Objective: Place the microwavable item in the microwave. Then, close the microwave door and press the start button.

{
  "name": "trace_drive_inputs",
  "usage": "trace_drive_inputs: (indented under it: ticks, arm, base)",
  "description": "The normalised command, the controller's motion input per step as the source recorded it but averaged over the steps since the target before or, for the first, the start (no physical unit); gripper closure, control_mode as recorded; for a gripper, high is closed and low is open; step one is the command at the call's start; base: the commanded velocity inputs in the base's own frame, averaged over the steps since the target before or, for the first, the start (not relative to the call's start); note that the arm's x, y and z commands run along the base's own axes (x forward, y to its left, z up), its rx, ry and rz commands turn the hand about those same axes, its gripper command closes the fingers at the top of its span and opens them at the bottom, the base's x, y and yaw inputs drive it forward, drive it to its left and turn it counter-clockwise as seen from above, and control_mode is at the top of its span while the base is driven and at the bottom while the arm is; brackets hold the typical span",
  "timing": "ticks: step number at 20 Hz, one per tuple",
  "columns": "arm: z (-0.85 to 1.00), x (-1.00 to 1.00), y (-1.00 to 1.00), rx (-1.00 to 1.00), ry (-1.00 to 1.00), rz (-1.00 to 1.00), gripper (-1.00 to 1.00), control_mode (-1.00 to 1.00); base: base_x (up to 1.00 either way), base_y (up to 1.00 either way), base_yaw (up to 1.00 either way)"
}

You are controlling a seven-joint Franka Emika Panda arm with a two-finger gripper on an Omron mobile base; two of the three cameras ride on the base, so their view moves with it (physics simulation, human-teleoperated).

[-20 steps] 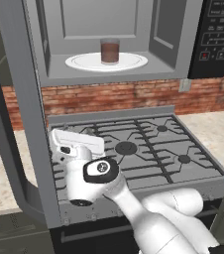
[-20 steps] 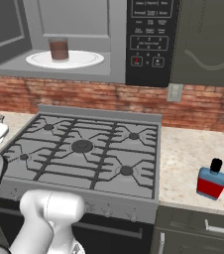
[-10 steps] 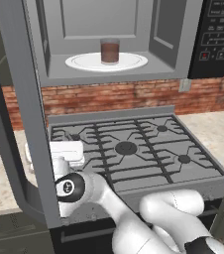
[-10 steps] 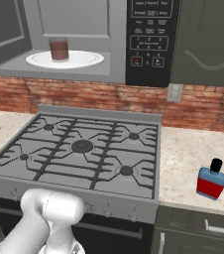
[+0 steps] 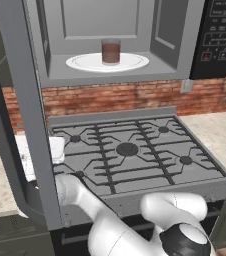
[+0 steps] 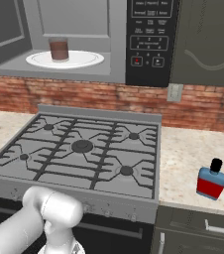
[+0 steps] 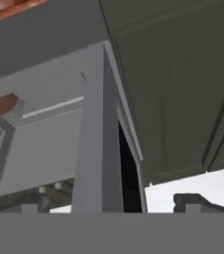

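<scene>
- Kitchen: gas stove [image 5: 130, 155] under the microwave [image 5: 110, 45], brick wall behind.
- Far left: microwave door [image 5: 20, 125] stands swung open; my arm reaches low behind it.
- My gripper [image 7: 114, 206] is wide open, holding nothing, facing the door's edge.
- Centre: glass tumbler [image 5: 111, 51] sits upright on the turntable plate [image 5: 107, 62].
- Risk: a push near the edge could slip off, or slam the door and jolt the tumbler.

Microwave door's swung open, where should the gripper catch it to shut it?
Push the door at its free vertical edge, farthest from the hinge, from its outer left face. It stands edge-on, left of the glass on the plate; open fingers sit behind it.
</scene>
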Motion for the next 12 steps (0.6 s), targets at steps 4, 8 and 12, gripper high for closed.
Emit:
trace_drive_inputs:
  ticks: [4,8,12]
  arm:
    - [0.63,-0.44,-0.07,0.30,-0.14,0.00,-1.00,-1.00]
    - [0.62,-0.58,-0.46,0.46,-0.02,0.01,-1.00,-1.00]
    - [0.34,-0.46,-0.85,0.57,0.00,0.15,-1.00,-1.00]
  base:
    - [0.00,0.00,0.00]
    - [0.00,0.00,0.00]
    - [0.00,0.00,0.00]
